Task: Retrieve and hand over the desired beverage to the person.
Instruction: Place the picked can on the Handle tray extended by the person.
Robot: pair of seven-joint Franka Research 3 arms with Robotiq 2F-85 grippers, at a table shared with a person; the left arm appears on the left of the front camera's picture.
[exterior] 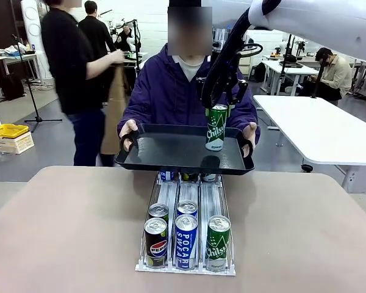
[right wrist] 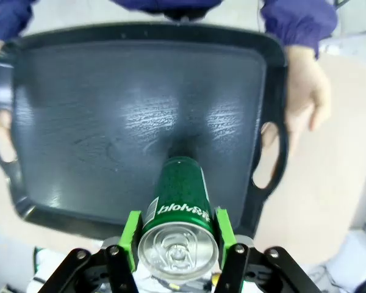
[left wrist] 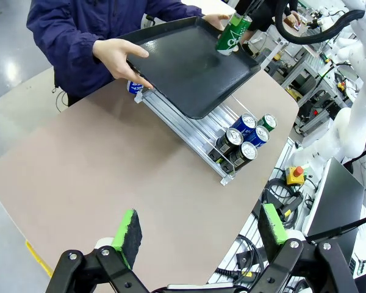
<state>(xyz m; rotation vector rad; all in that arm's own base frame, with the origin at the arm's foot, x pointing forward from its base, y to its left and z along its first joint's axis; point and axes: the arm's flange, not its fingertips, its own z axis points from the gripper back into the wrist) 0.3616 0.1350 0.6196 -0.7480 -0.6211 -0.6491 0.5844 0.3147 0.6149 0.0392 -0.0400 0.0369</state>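
A green Chilsung can (exterior: 216, 127) hangs upright a little above the black tray (exterior: 165, 152), with my right gripper (exterior: 218, 105) shut on its upper part. From the right wrist the same can (right wrist: 180, 201) sits clamped between the green pads (right wrist: 132, 235), its base a little above the tray (right wrist: 79, 122). The person (exterior: 171, 91) in a dark purple jacket holds the tray by both handles above the far table edge. My left gripper (left wrist: 198, 232) hangs open high over the near table side, nothing between its fingers.
A metal can rack (exterior: 186, 226) lies mid-table with Pepsi (exterior: 155, 239), Pocari Sweat (exterior: 186, 239) and Chilsung (exterior: 218, 241) cans at its front. A white table (exterior: 323, 131) stands at the right. Another person in black (exterior: 73, 73) stands behind at the left.
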